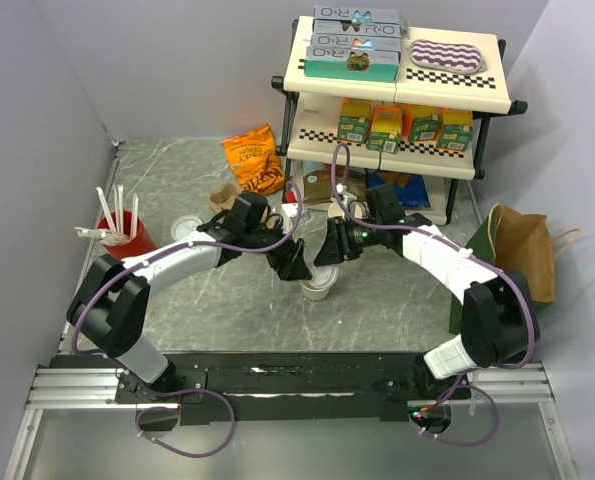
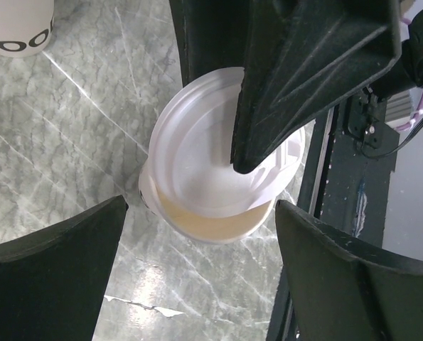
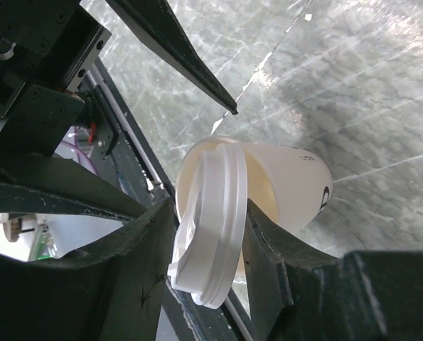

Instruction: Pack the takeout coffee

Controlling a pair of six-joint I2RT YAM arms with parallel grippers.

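Above takeout coffee point(image 3: 293, 186), right jaws clamp lid point(image 2: 197, 153) tilted on rim; left jaws spread.

The white-shelled left arm point(image 1: 167, 262) and white-shelled right arm point(image 1: 439, 255) both have smooth casings between chunky black joints, and each is trailed by a looping purple cable point(image 1: 334, 170). Their matte black plastic fingers point(image 2: 47, 270) taper to wedge-shaped, ridged tips.
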